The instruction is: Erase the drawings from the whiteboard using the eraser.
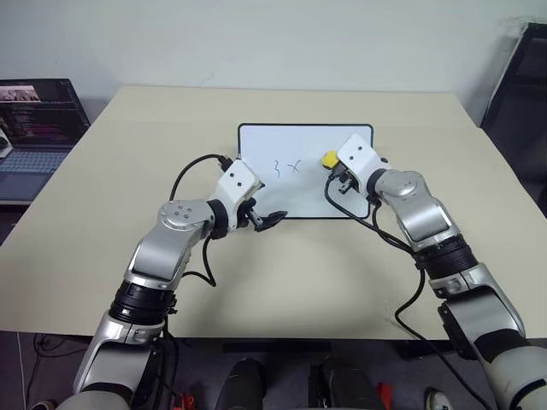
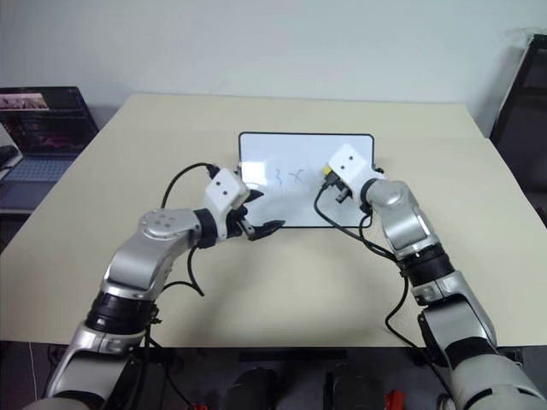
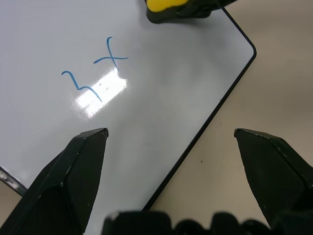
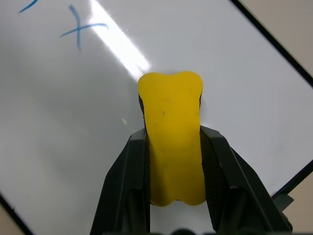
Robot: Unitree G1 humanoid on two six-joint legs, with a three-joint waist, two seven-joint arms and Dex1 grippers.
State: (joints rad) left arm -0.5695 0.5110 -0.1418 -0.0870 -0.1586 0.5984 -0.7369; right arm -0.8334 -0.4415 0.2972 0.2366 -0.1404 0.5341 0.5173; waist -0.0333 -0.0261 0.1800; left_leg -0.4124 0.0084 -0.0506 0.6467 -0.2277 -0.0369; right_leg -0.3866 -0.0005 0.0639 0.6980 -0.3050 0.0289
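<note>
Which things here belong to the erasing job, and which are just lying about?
Part of the job:
- whiteboard
- drawings, a blue "3" and "x" left on the board
- eraser, yellow, clamped in the right gripper over the board
- left gripper, open, at the board's near edge

Just lying about:
- laptop, off the table's left side
- table

Both arms reach forward and bend inward toward each other. The left gripper [image 1: 272,220] points forward and to the right, slightly downward, its black fingers [image 3: 78,166] spread wide apart. The right gripper [image 4: 172,147] angles forward-left and down, fingers clamped together on a held block
</note>
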